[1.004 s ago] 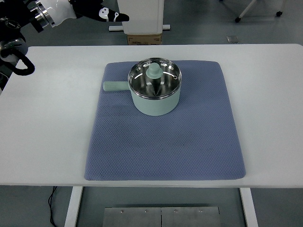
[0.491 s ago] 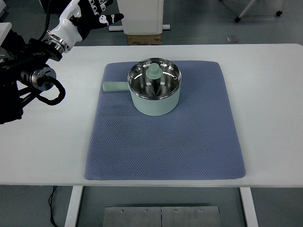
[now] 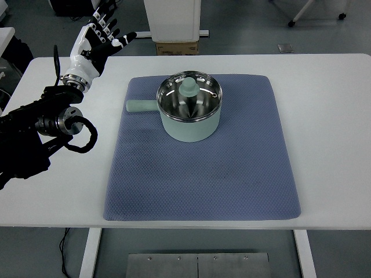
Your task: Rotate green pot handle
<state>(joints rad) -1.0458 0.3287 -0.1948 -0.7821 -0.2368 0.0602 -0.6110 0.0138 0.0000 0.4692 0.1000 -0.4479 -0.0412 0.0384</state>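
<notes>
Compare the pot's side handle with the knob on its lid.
The side handle is a long bar lying flat, sticking out left from the pot; the lid knob is short, rounded and stands upright at the lid's centre. The handle hangs over the blue mat; the knob sits on glass. Both are pale green.

A blue-grey textured fabric mat (image 3: 203, 174) lies flat on the white counter (image 3: 330, 116), reaching nearly to its near edge. Beyond the far edge, a brown cardboard box (image 3: 177, 47) sits on the grey floor beneath a white cabinet (image 3: 173, 17).
</notes>
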